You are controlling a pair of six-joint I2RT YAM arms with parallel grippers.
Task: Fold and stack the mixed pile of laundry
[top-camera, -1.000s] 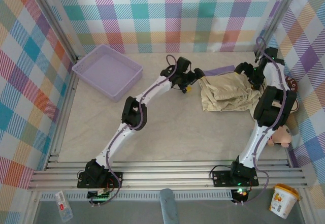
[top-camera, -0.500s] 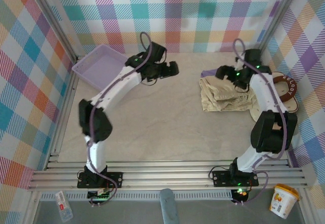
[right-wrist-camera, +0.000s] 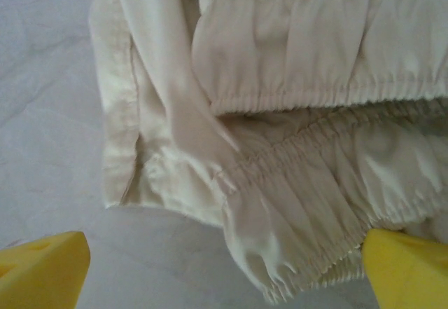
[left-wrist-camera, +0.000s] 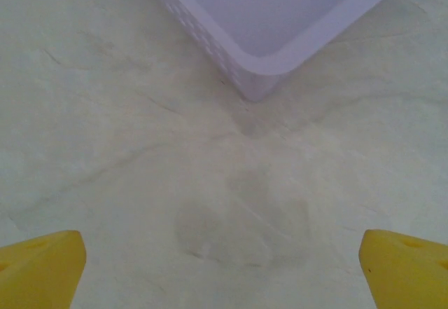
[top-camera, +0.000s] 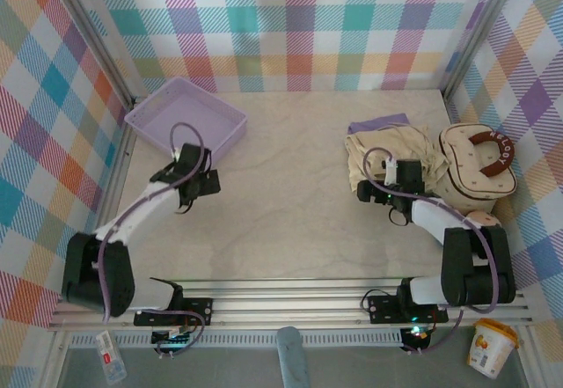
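Note:
The cream-beige garment (top-camera: 387, 155) lies crumpled at the table's right rear, and its gathered elastic edge (right-wrist-camera: 301, 99) shows close up in the right wrist view. A strip of the lavender-purple T-shirt (top-camera: 378, 126) sticks out from under its far side, its chest mark hidden. My right gripper (top-camera: 368, 190) (right-wrist-camera: 224, 274) is open at the garment's near left edge, with cloth below the gap and nothing held. My left gripper (top-camera: 201, 186) (left-wrist-camera: 224, 274) is open over bare table just in front of the basket's near corner.
The lavender mesh basket (top-camera: 185, 120) (left-wrist-camera: 280, 36) stands at the back left. A cream padded bag with a brown handle (top-camera: 475, 164) sits right of the clothes against the checked wall. A yellow-lidded tub (top-camera: 488, 346) stands off the table at the front right.
Both arms have drawn back from the far side. The left gripper swung left and back to the basket's corner. The right gripper came off the top of the cream garment to its near edge.

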